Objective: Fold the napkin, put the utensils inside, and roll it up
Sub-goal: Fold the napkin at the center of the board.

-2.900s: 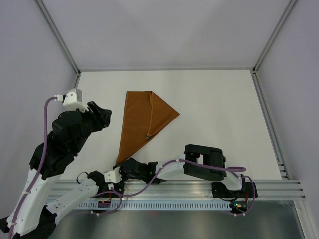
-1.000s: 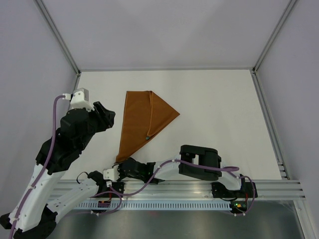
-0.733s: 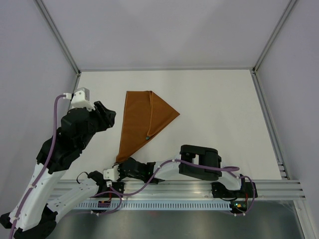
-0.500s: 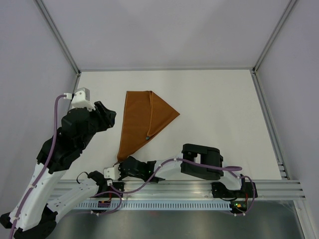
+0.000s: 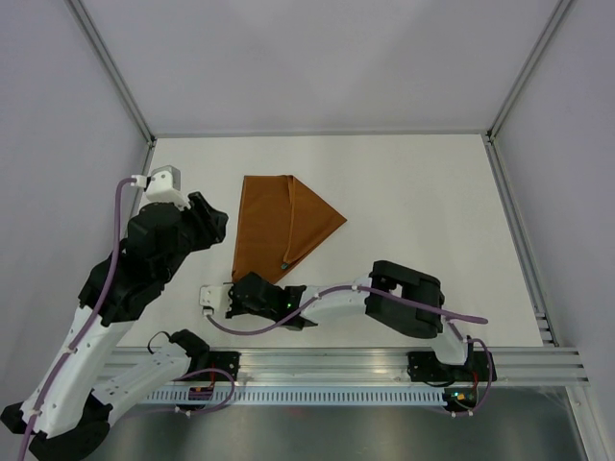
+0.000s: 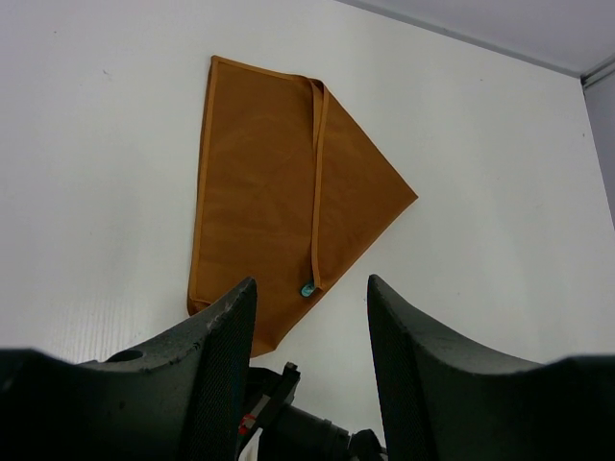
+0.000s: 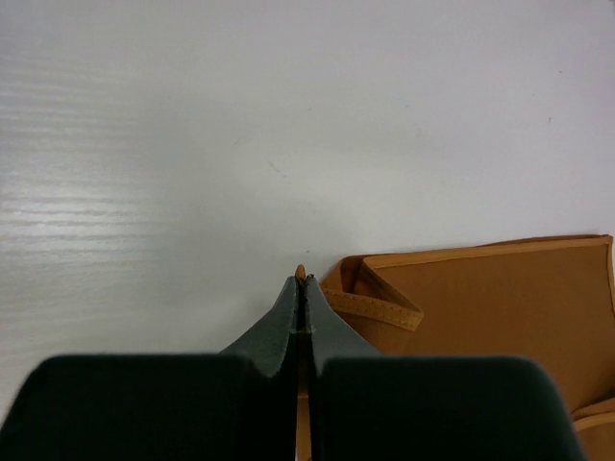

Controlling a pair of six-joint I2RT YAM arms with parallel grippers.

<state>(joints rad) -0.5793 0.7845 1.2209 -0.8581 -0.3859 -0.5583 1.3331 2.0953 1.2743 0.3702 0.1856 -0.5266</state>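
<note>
The napkin (image 5: 279,226) lies on the table (image 5: 413,192), left of centre, with a flap folded over its right part. The knife (image 6: 307,289) peeks out at the flap's near end. The left gripper (image 6: 309,281) hangs left of the napkin, apart. The right gripper (image 7: 301,280) pinches its near corner.

You work over a matt white table (image 5: 413,173) with a faint grain. Pale lilac-grey panels close it in on three sides: a far wall (image 5: 317,58), a left wall (image 5: 48,125) and a right wall (image 5: 577,144). Aluminium posts rise at the far left corner (image 5: 109,69) and the far right corner (image 5: 529,67). A silver rail (image 5: 346,357) runs along the near edge, with a slotted strip (image 5: 336,394) below it. The light is soft and even.
</note>
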